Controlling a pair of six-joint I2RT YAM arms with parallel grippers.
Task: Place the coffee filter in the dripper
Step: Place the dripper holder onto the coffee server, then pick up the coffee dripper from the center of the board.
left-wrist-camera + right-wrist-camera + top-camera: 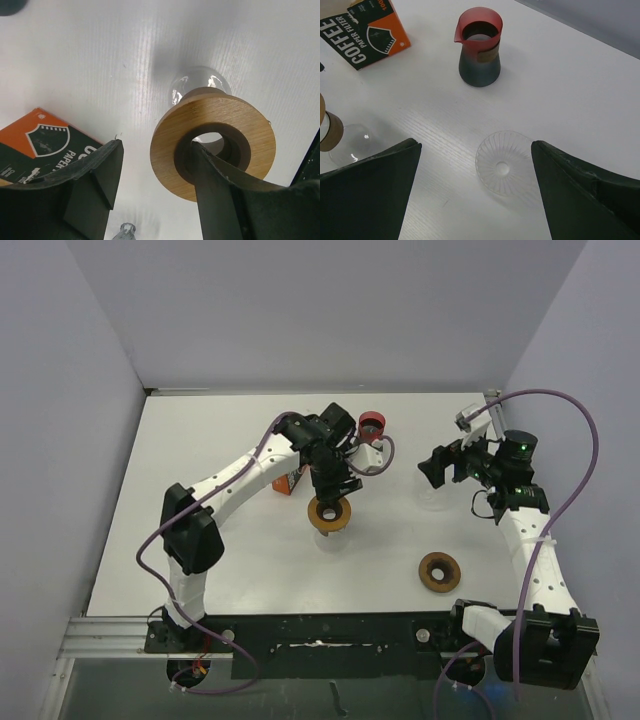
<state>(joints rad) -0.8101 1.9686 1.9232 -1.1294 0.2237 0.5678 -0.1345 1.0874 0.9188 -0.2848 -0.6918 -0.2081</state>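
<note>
The clear ribbed glass dripper (502, 167) lies on the white table, seen from above between my right gripper's (475, 145) wide-open fingers; in the top view the dripper (432, 500) sits just below the right gripper (437, 472). No loose filter shows. The orange-and-black coffee filter box (288, 483) lies left of my left gripper (333, 488); it also shows in the left wrist view (45, 145). The left gripper (155, 145) is open and empty, one finger (215, 190) over the hole of a wooden ring (240, 120) on a glass flask (197, 82).
A red-and-grey server (373, 425) stands at the back centre, also in the right wrist view (480, 47). A second wooden ring (439, 572) lies near the front right. The flask with its wooden ring (328, 515) stands mid-table.
</note>
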